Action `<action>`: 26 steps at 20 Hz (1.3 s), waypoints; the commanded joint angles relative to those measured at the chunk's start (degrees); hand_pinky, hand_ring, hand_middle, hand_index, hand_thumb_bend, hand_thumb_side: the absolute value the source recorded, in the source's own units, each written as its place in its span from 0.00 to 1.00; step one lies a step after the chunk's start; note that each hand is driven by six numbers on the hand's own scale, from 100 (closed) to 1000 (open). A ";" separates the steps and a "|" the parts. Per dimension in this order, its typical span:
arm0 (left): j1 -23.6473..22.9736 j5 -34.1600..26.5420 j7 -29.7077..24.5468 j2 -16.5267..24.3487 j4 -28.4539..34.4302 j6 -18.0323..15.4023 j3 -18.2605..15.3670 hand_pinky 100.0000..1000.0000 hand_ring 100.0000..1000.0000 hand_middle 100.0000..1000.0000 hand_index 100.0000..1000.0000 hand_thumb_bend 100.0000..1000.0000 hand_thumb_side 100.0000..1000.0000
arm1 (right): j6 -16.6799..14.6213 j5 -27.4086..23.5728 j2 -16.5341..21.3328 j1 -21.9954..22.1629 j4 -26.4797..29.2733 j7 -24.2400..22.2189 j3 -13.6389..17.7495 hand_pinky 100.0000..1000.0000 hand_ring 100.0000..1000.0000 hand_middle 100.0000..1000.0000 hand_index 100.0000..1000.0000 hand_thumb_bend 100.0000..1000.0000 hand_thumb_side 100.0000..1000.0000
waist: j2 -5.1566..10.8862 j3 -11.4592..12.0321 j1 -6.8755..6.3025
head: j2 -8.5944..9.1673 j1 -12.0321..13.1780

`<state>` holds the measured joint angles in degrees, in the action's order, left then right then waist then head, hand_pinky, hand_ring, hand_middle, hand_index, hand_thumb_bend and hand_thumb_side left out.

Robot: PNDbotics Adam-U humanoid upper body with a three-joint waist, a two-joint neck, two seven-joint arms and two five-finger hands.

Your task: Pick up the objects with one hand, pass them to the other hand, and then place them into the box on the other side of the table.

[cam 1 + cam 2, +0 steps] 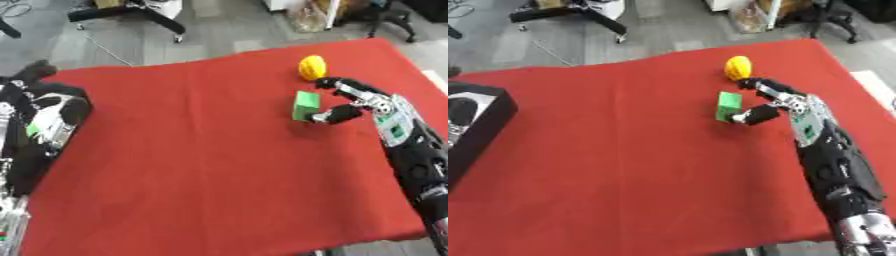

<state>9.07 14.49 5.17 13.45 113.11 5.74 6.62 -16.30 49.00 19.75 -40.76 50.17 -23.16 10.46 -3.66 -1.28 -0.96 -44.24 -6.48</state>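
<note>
Reaching in from the right side, your right robot hand [776, 102] sits at the green block [728, 106], which stands on the red worktop [623, 150] in its far right area. The thumb and fingers are spread to either side of the block's near-right face, apparently touching it but not yet curled round it; treat the grasp as not made. Just beyond the block, near the fingertips, lies a yellow rounded object [738, 67], close to the block but apart from it.

Handling, as a judgement: the block looks rigid and light, with flat, smooth faces. Take hold across two opposite flat faces, near mid-height, so that it does not pivot or tip. Its squat, cube-like shape suggests it could slide if you push from one side before the opposing finger arrives. The cloth beneath may bunch if the block is dragged, so lift rather than slide.

The yellow object appears rounded and may roll if nudged; keep the fingers off it while closing on the block.

Your left robot hand [39, 117] is at the left edge of the left eye view, over the black box [474, 125]; whether its fingers are apart or together cannot be told.
</note>
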 commanded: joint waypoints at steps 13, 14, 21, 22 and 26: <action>0.25 0.28 -0.28 -0.20 0.43 -0.08 0.43 0.76 0.77 0.80 0.90 0.61 0.64 | -1.84 -3.30 0.07 -0.99 1.17 7.89 -0.82 0.85 0.87 0.67 0.60 0.28 0.25 | 1.38 0.36 -0.33 | 0.12 -0.34; 0.25 0.27 -0.29 -0.23 0.38 -0.09 0.46 0.76 0.77 0.80 0.90 0.61 0.64 | -2.03 -3.41 -0.02 -1.02 1.29 7.86 -0.97 0.85 0.87 0.66 0.58 0.27 0.24 | 1.39 0.37 -0.32 | 0.12 -0.38; 0.14 0.37 -0.18 -0.25 0.18 -0.08 0.52 0.76 0.76 0.80 0.90 0.60 0.65 | -4.00 -5.73 -1.18 -0.44 5.30 8.81 -1.67 0.83 0.82 0.56 0.43 0.13 0.13 | 1.35 0.30 -0.36 | 0.12 -0.18; 0.14 0.42 -0.14 -0.28 0.08 -0.07 0.56 0.76 0.76 0.80 0.90 0.60 0.65 | -4.41 -6.60 -1.68 -0.20 7.07 9.34 -1.72 0.83 0.82 0.56 0.43 0.18 0.29 | 1.34 0.25 -0.38 | 0.12 0.02; 0.62 0.34 0.57 -0.32 -1.30 0.15 1.15 0.76 0.76 0.79 0.89 0.54 0.63 | -4.79 -12.27 -4.93 1.56 17.36 10.07 -2.68 0.82 0.81 0.55 0.42 0.08 0.14 | 1.27 0.14 -0.44 | 0.12 1.37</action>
<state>9.02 14.65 5.40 12.97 111.51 5.85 7.64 -20.89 38.56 15.01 -38.31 63.50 -13.42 8.05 -3.66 -1.10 -0.96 -44.24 -5.58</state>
